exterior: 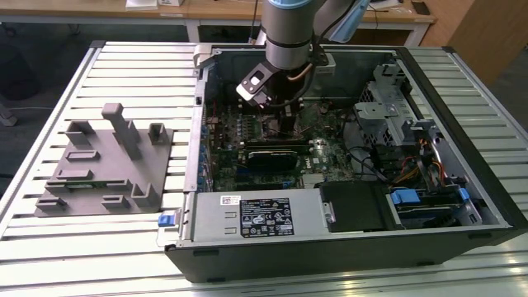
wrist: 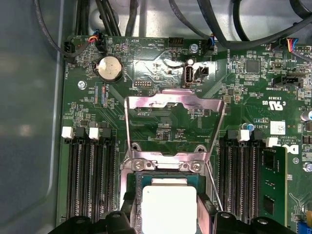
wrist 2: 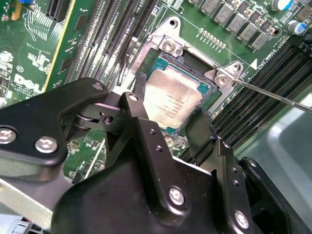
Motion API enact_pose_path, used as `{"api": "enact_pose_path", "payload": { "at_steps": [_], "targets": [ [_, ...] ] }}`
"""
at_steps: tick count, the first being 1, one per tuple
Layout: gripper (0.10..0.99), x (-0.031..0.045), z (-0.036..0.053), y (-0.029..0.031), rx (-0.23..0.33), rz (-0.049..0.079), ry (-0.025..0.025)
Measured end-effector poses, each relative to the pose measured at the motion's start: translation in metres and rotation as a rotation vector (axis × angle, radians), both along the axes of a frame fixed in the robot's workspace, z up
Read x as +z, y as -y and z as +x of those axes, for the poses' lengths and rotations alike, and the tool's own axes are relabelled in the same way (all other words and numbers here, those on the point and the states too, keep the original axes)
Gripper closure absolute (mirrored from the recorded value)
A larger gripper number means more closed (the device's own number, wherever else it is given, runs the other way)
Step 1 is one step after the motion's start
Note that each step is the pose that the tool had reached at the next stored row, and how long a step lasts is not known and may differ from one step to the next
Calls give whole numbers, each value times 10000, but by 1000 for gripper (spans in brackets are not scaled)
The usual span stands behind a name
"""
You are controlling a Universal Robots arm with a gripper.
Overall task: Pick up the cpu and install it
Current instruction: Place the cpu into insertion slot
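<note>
The cpu [wrist 2: 175, 100], a pale silvery square chip, lies inside the metal-framed socket [wrist 2: 168, 45] on the green motherboard. My gripper [wrist 2: 169, 101] reaches down over it. One black finger [wrist 2: 140, 83] hangs open beside one edge of the chip and the other finger [wrist 2: 199, 124] the opposite edge. In the first wrist view the cpu [wrist: 168, 207] sits level between the two fingers, with my gripper [wrist: 168, 213] straddling it. The socket's shiny load plate [wrist: 175, 103] stands flipped open beyond it, and the thin lever [wrist 2: 273, 95] is swung out. In the exterior view my gripper [exterior: 289, 127] is deep inside the open computer case.
Memory slots [wrist: 90, 180] flank the socket, with one memory stick [wrist: 273, 180] fitted. A silver power-supply box [exterior: 256, 213] fills the case's near side and a drive cage [exterior: 404, 117] its right in the exterior view. A grey fixture block [exterior: 107, 161] stands on the slatted table.
</note>
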State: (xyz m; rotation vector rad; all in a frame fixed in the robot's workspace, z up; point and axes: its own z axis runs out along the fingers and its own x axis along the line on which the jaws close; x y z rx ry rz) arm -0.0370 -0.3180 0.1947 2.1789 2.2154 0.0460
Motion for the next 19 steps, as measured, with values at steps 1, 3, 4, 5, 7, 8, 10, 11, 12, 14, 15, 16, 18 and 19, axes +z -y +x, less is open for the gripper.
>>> {"api": "enact_pose_path", "payload": {
  "at_steps": [1,3,4,5,7,8,10,11,12,14,15,16,18,19],
  "targets": [
    [482,-1,0,-2,-2,5,0],
    [482,-3,0,-5,-10,29,0],
    [482,-4,0,-7,-16,42,0],
    [482,-5,0,-8,-20,53,0],
    [482,-7,0,-10,-27,73,0],
    [482,-8,0,-10,-29,83,0],
    [482,-8,0,-11,-33,101,0],
    [482,-9,0,-11,-35,103,0],
    [482,-9,0,-11,-36,103,0],
    [482,-9,0,-11,-37,102,0],
    [482,-8,0,-11,-36,100,0],
    [482,-8,0,-11,-36,98,0],
    [482,-9,0,-11,-36,92,0],
    [482,-9,0,-11,-36,90,0]
  ]
}}
